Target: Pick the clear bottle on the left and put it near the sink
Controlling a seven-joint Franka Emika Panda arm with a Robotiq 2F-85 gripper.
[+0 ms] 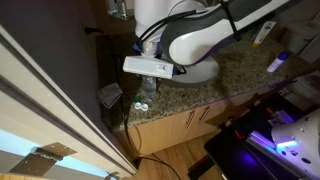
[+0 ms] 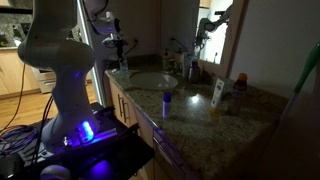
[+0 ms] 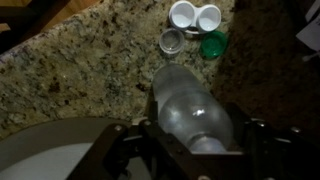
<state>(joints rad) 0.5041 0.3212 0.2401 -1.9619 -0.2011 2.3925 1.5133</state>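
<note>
The gripper (image 3: 192, 142) opens around the clear bottle (image 3: 186, 100) above granite countertop (image 3: 80, 70).

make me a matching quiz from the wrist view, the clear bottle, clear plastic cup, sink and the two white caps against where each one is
Things:
1. clear bottle
2. clear plastic cup
3. sink
4. two white caps

Places, as seen in the wrist view:
a. lower-left corner of the picture
b. between the gripper's fingers
c. just left of the green cap
d. at the top edge of the picture

Pairs: 1-b, 2-c, 3-a, 4-d
</note>
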